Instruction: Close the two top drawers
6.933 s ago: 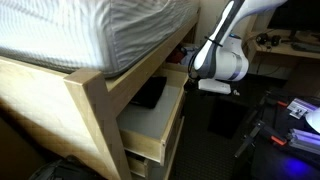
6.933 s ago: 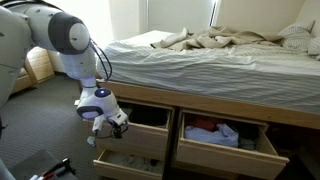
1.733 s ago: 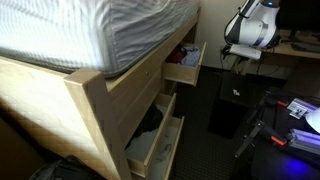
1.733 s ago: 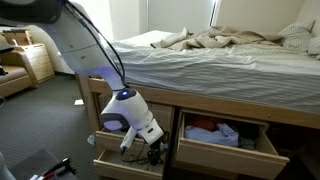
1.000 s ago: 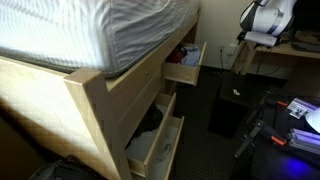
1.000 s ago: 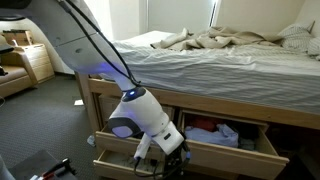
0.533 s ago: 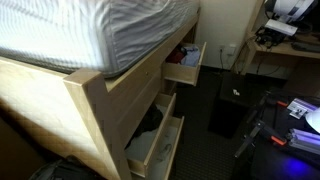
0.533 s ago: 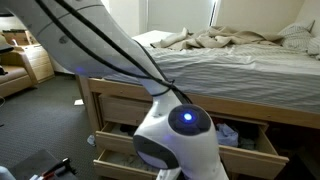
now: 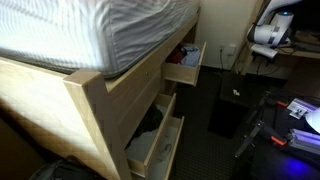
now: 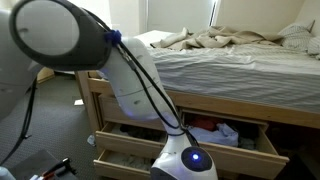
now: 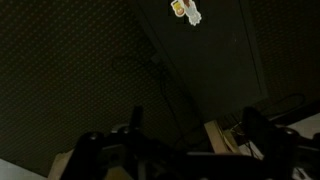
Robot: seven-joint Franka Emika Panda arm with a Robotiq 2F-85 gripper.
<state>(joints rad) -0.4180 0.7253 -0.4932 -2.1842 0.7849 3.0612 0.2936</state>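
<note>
Pincer (image 11: 192, 128) clear of open top drawer (image 9: 184, 70).
Its fingers (image 11: 136, 120) stood apart, empty; drawer front was not touching it.

You have a striped mattress (image 9: 90, 30) on the bed frame (image 9: 95, 110), rumpled sheets (image 10: 235, 40) on top, and dark cloth (image 9: 150, 123) in the lower drawer (image 9: 172, 145).

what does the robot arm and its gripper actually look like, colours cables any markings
The arm is glossy white, built of fat rounded segments with big round joint caps. A thin black cable runs loose along it. The joint shell lowest in that exterior view has a dark disc with a glowing blue light. In the wrist view the gripper is black with two blocky fingers; it is too dim to see markings.
</note>
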